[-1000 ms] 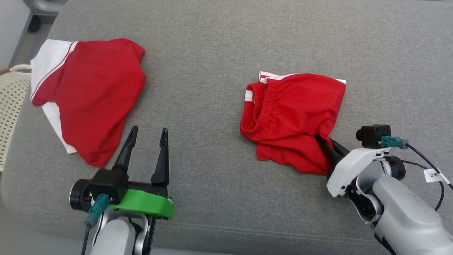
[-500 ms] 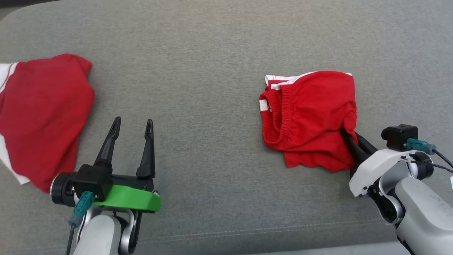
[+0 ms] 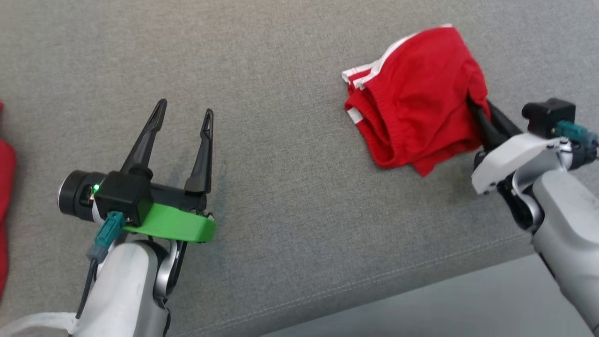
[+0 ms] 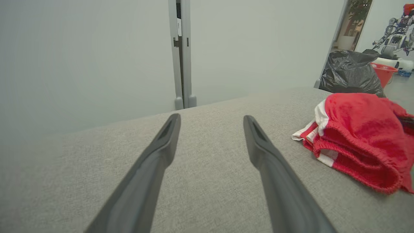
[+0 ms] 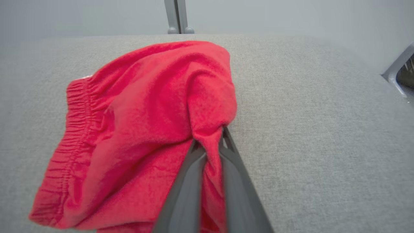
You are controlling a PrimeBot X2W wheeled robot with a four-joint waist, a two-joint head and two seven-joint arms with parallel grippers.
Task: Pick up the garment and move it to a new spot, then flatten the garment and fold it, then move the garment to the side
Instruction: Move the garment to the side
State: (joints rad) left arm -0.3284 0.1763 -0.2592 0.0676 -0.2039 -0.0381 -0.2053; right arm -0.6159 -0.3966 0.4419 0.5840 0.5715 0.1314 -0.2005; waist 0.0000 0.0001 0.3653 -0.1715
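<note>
Head view, vs a sec ago: the whole frame has swung, so that's my head/waist turning, not things sliding. The second red garment [image 3: 4, 187] is now just a sliver at the left edge. My right gripper [image 3: 477, 108] is clamped nearly closed on a fold of the red shorts [image 3: 416, 98], same pinch as before. They lie folded on the grey cushion [image 3: 290, 140], upper right, w/ white trim showing. My left gripper [image 3: 185, 107] hovers fully spread, holding nothing, well apart from the shorts. I judge I'm mid-move to the side (flatten + fold done). Right wrist view adds the pinch itself: cloth squeezed between both fingers, elastic waistband off to the left. Left wrist view adds bkgd: a black bag [image 4: 351, 72] and red bucket [image 4: 383, 71] beyond the cushion.
</note>
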